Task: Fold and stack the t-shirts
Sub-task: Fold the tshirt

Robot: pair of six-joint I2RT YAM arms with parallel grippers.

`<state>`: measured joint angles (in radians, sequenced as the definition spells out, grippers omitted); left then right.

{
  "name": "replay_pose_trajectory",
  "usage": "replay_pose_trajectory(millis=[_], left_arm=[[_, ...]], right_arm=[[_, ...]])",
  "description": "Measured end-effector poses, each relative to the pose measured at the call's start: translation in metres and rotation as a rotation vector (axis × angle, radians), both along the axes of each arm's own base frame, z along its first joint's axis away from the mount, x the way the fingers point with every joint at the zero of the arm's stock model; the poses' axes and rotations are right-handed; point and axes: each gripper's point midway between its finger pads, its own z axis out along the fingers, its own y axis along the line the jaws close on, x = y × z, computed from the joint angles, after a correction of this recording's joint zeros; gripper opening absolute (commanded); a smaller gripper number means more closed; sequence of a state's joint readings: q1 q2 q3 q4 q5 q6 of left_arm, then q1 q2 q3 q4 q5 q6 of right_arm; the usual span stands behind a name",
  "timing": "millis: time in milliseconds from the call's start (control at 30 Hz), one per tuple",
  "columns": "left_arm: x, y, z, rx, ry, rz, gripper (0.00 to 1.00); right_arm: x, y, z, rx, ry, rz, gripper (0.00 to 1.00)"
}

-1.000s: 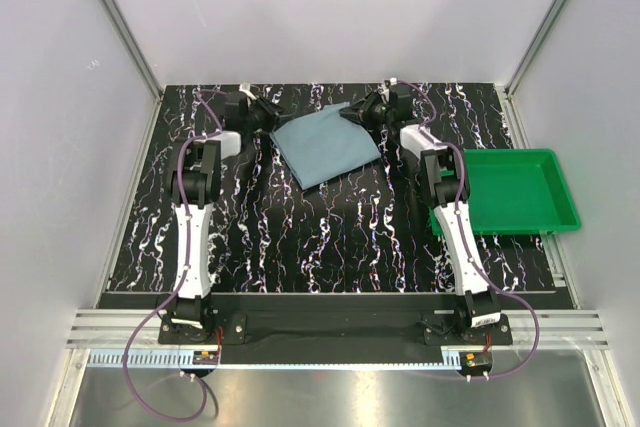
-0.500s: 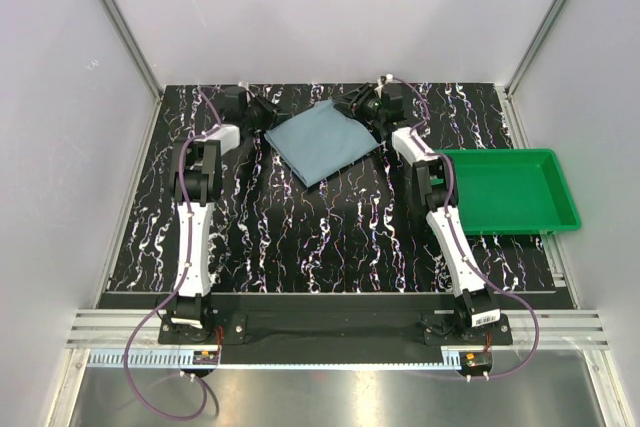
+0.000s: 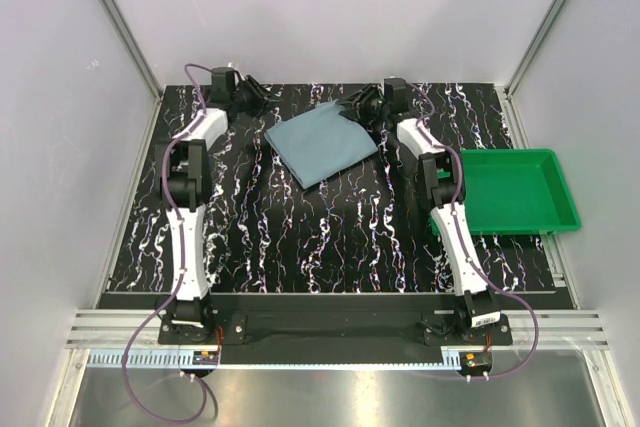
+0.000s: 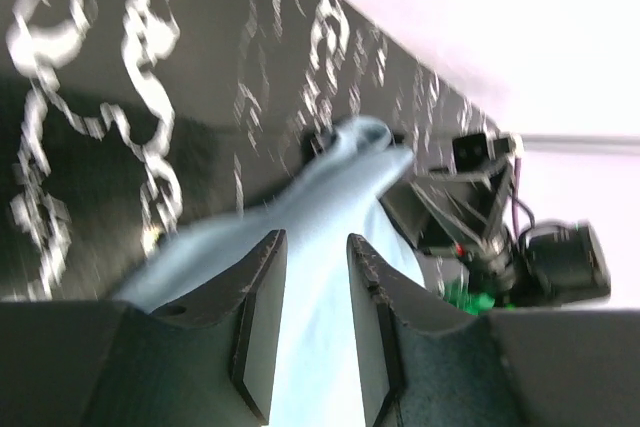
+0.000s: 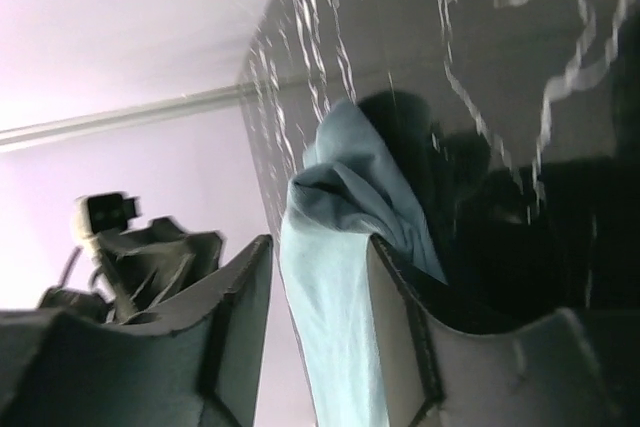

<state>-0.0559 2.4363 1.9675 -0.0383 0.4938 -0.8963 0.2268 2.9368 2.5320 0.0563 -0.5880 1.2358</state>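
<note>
Lying on black white-veined tabletop [image 3: 330, 237], blue-grey t-shirt [image 3: 320, 145]; pale walls [image 3: 330, 17] around.

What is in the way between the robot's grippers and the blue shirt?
Nothing that I can see. Only table top lies between the left gripper and the t-shirt, and the right gripper is right at the shirt's far corner. The green tray sits off to the right, out of the way.
</note>
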Motion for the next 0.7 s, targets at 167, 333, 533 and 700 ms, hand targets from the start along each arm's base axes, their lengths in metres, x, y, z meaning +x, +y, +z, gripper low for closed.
replay_pose_trajectory(millis=[167,333,533,700], left_arm=[[-0.050,-0.007,0.029,0.046,0.031,-0.048,0.35],[-0.112,-0.011,0.056,0.114,0.041,-0.114,0.35],[-0.196,-0.017,0.070,0.198,0.088,-0.216,0.35],[-0.244,-0.018,0.083,0.226,0.110,-0.262,0.35]], right_arm=[[-0.027,-0.005,0.004,-0.112,0.060,0.073,0.59],[-0.054,-0.014,0.019,-0.250,0.066,0.167,0.59],[-0.100,-0.023,0.023,-0.325,0.112,0.270,0.57],[-0.131,-0.026,0.004,-0.358,0.151,0.347,0.52]])
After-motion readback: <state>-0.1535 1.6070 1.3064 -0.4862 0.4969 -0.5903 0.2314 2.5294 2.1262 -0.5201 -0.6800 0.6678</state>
